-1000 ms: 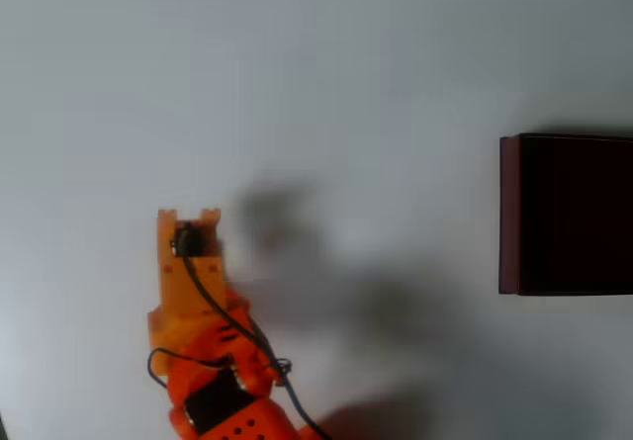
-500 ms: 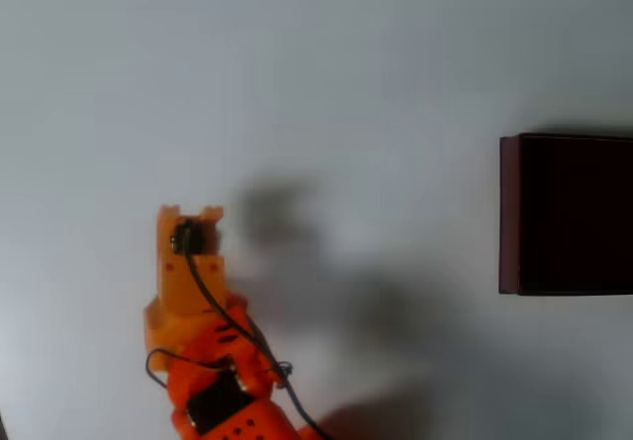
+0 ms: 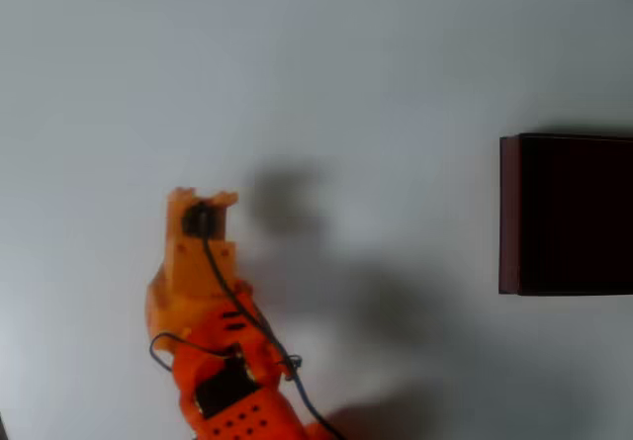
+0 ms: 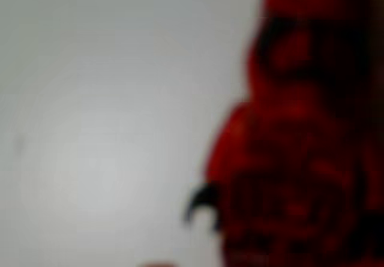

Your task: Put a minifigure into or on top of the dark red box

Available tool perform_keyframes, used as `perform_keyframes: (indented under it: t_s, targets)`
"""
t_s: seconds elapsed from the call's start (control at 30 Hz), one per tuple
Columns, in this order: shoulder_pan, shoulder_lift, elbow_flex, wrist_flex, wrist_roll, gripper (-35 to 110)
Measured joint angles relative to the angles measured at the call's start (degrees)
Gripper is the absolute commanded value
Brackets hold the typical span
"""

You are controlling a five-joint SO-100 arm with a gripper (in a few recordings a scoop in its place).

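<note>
Your end effector sits over the pale tabletop in the overhead view; you cannot tell how its jaws stand. The minifigure looms blurred, red and black, right against the wrist camera. The dark red box lies far right of it.

Bright orange plastic arm with blocky printed segments, forked notched tip, thin black cable looping along top, black motor block near base, small dark holes dotting lower orange housing.
</note>
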Motion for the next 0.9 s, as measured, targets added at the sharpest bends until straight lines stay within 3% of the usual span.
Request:
perform_keyframes:
  t_s: [0.33,0.9]
  targets:
    - [0.53,-7.29,0.79,-13.18,0.44,11]
    - [-1.23,-8.44,0.88,-14.85,-1.05,3]
